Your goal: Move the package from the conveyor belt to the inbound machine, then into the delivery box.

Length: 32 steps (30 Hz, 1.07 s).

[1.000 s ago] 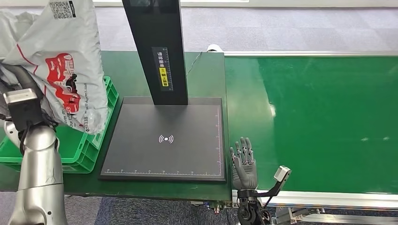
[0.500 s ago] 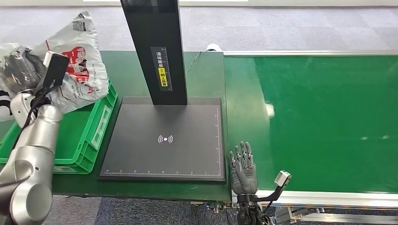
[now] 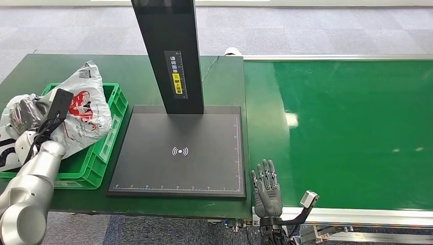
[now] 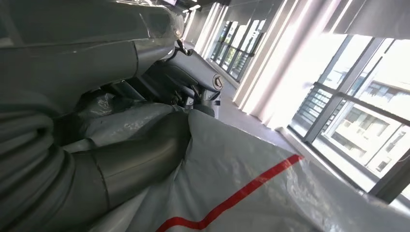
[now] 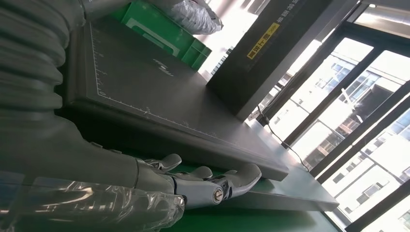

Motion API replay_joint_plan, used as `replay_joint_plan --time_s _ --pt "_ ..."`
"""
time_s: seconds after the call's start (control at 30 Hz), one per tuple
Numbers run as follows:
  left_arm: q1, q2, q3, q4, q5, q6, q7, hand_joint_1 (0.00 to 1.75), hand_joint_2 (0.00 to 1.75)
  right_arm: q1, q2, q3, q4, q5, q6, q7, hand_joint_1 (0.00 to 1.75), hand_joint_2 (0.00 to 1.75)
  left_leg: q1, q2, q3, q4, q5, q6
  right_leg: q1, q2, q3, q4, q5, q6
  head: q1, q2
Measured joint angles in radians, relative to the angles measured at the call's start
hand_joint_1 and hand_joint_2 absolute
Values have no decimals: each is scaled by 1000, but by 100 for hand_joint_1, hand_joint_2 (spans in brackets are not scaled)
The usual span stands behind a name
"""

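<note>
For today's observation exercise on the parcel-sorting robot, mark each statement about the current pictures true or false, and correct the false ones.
1. The grey package lies over the green crate. True.
2. A second package waits on the conveyor belt. False: the belt carries nothing.
3. The left hand grips the package. True: the left wrist view shows its fingers on the grey plastic.
4. The right hand presses on the scanner's black platform. False: it is beside the platform, at the belt's near edge, fingers spread and holding nothing.
5. The package rests on the platform's scan symbol. False: the platform is bare.
</note>
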<state>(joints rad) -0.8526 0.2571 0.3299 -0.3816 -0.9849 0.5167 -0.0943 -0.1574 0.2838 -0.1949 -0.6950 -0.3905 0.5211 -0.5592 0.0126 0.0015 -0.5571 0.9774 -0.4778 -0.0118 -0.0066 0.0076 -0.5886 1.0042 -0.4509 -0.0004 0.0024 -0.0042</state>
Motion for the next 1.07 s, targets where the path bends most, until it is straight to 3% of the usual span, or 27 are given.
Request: replay_joint_plan --time_s 0.13,0.37,0.43,0.5,0.53,0.57,0.77,0.87,1.0,1.07 --pt "35 2 39 14 8 -18 -11 150 175 -1 1 -5 0 2 0 0 0 175 0 0 0 0 0 0 0 0 0 0 0 0 0 0" --pt "70 -7 73 33 -9 -64 26 130 175 -1 12 -12 0 7 4 14 0 175 0 0 0 0 0 0 0 0 0 0 0 0 0 0" --pt "73 -9 78 35 -17 -71 30 90 175 -1 15 -13 0 8 4 19 0 175 0 0 0 0 0 0 0 0 0 0 0 0 0 0" --pt "74 -12 80 36 -25 -83 28 27 175 -2 17 -15 0 8 4 23 0 175 0 0 1 0 0 0 0 0 1 0 0 0 0 0" --pt "75 -15 81 36 -30 -93 26 8 175 -4 18 -15 0 8 4 24 0 175 0 0 2 0 0 0 0 0 2 0 0 0 0 0" --pt "76 -17 81 36 -34 -103 23 0 175 -6 19 -16 0 9 3 24 0 175 0 -1 2 0 0 0 0 0 2 0 0 0 0 0" --pt "77 -34 105 35 -6 -137 -70 0 175 -26 24 -17 6 14 2 23 0 175 0 -1 7 0 0 0 0 -1 8 0 0 0 0 0" --pt "75 -41 141 22 79 -171 -219 0 175 -32 24 -17 13 13 0 16 0 175 0 -2 8 0 0 0 0 -2 9 0 0 0 0 0" --pt "88 -69 193 -64 307 -262 -462 0 175 -39 23 -19 29 7 -1 4 0 175 0 -2 8 0 1 0 0 -2 8 0 0 0 0 0" --pt "105 -84 195 -130 405 -296 -503 0 175 -41 23 -19 36 4 -3 0 0 175 0 -1 7 0 1 0 0 -1 8 0 1 0 0 0"
